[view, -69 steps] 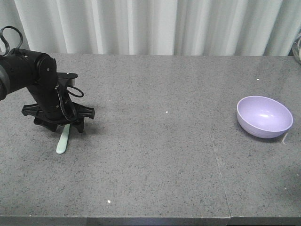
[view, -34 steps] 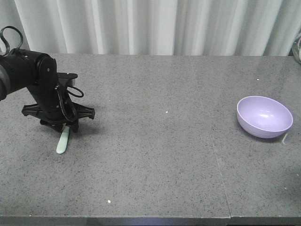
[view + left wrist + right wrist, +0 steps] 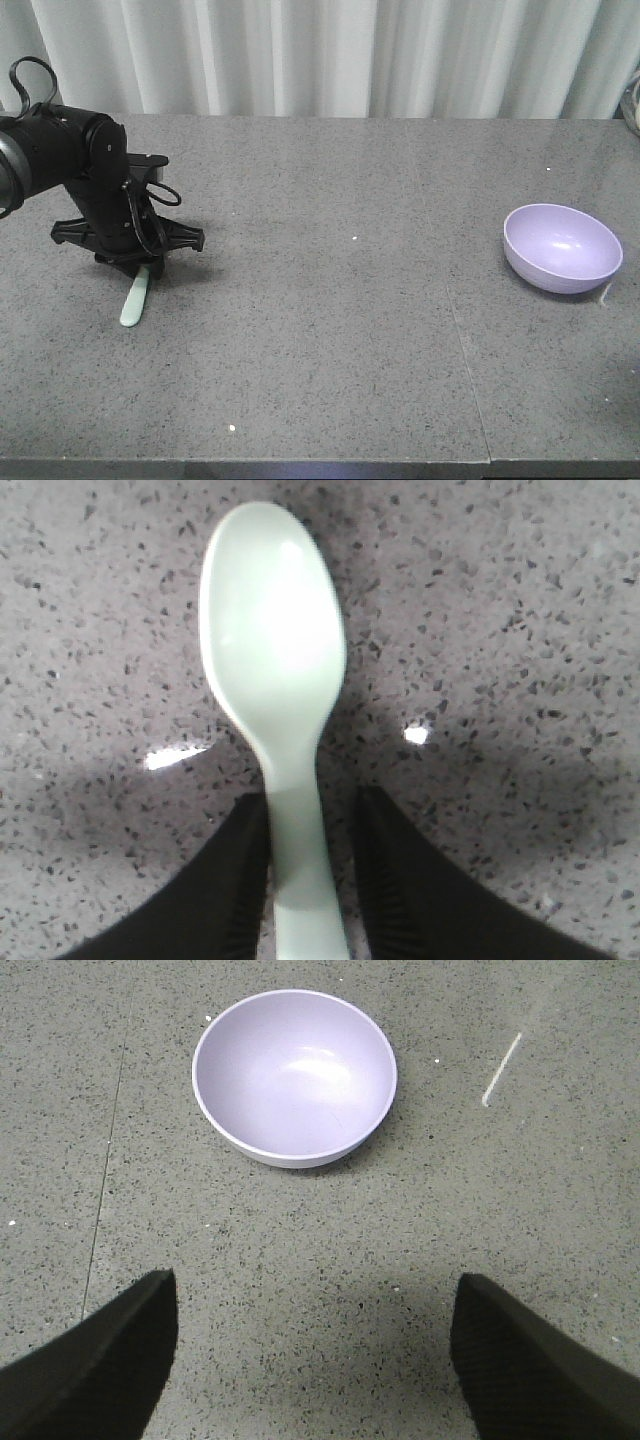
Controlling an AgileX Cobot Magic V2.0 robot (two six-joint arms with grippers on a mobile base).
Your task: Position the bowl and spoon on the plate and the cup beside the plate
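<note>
The mint-green spoon (image 3: 134, 300) lies flat on the grey table at the far left, its scoop (image 3: 275, 660) pointing away from the wrist camera. My left gripper (image 3: 137, 266) is down over its handle, open only narrowly (image 3: 312, 798). The left finger (image 3: 230, 880) touches the handle, and a thin gap shows at the right finger. The lavender bowl (image 3: 562, 247) stands upright and empty at the far right. My right gripper (image 3: 315, 1277) hangs wide open above bare table, short of the bowl (image 3: 295, 1070). No plate or cup is in view.
The speckled grey table (image 3: 330, 330) has a seam (image 3: 465, 350) running front to back left of the bowl. A short white streak (image 3: 500, 1068) marks the surface beside the bowl. White curtains (image 3: 330, 55) hang behind the table's far edge.
The left gripper's fingers have narrowed around the spoon handle and the arm has shifted slightly right. The spoon and bowl have stayed in place.
</note>
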